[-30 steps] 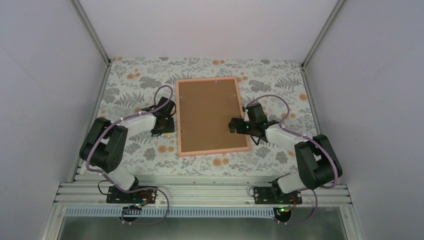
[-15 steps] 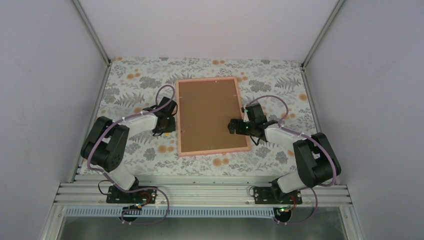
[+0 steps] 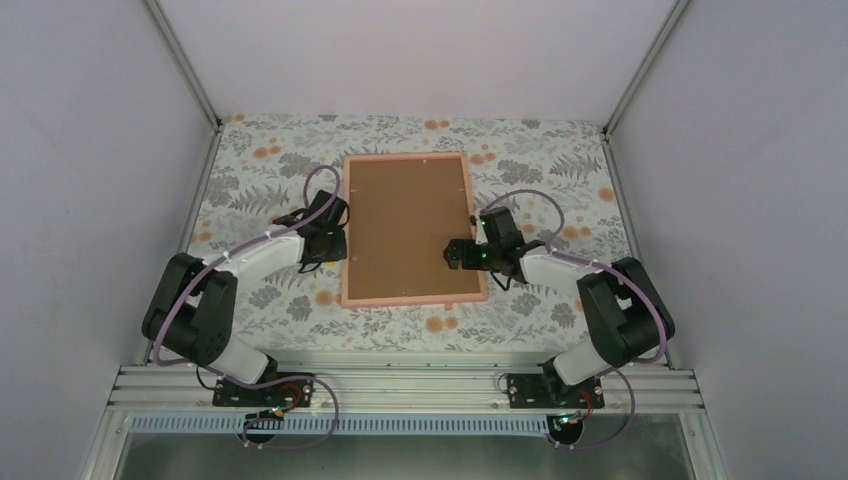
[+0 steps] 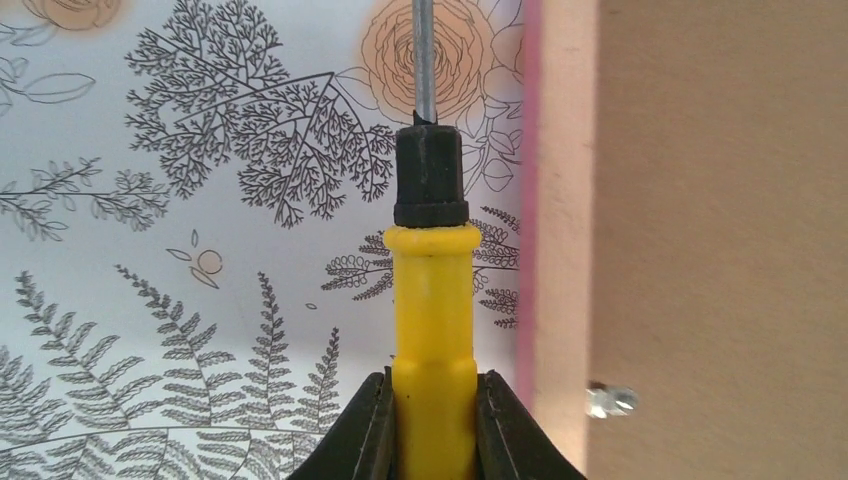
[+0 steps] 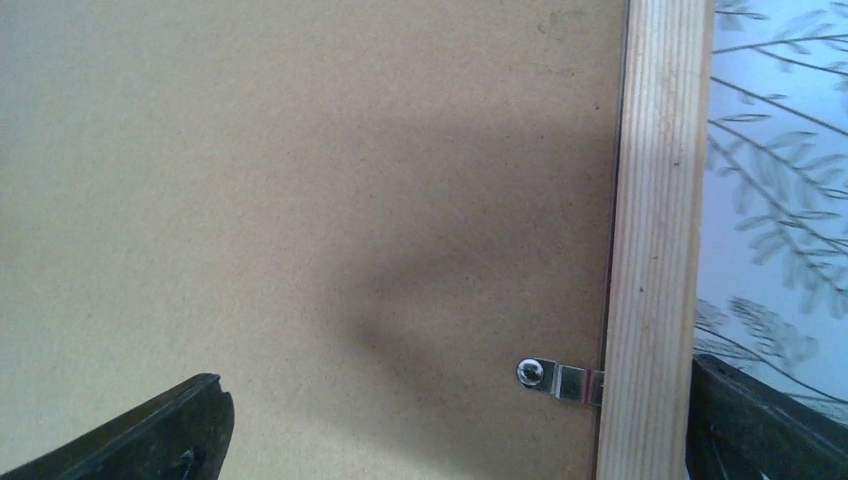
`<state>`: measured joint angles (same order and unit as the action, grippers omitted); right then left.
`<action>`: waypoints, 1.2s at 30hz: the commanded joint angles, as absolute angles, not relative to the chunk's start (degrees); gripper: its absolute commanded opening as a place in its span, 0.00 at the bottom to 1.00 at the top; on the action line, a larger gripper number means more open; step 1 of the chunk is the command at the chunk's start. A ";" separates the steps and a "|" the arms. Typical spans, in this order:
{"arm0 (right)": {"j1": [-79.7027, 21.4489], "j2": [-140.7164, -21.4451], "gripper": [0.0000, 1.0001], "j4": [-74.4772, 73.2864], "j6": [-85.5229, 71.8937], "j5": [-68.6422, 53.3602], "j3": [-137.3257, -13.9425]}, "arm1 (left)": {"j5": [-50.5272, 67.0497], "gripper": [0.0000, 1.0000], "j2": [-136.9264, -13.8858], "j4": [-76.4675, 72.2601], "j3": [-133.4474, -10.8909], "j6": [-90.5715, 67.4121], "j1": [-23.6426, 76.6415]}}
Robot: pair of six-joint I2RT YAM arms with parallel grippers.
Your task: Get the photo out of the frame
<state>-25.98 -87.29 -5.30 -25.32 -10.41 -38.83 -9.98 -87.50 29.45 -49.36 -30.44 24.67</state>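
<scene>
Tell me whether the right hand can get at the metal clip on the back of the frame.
Probably yes. The right hand hangs open over the clip, which lies bare between its fingers where the backing board meets the frame. Nothing covers it or stands in the way.

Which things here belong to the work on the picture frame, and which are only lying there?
For the job: frame, back up; brown backing board; metal clip; yellow screwdriver in the left end effector.
Only lying there: floral table cover.
</scene>
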 commanded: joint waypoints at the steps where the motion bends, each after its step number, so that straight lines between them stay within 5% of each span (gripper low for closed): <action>1: -28.64 -89.83 1.00 -2.66 -26.84 -14.92 -40.72 | -10.97 0.11 -84.57 31.97 -50.44 -29.82 25.22; 14: -35.01 -97.73 1.00 1.08 -30.82 -18.96 -46.58 | -6.30 0.10 -79.90 32.60 -52.20 -28.68 28.91; 36: -32.24 -82.18 0.95 17.81 -43.41 -36.03 -38.59 | 11.32 0.09 -77.01 23.29 -54.37 -19.71 38.64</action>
<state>-32.18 -83.61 10.96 -39.31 -30.52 -39.83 7.22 -78.59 26.92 -52.14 -22.52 36.51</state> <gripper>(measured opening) 0.956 0.174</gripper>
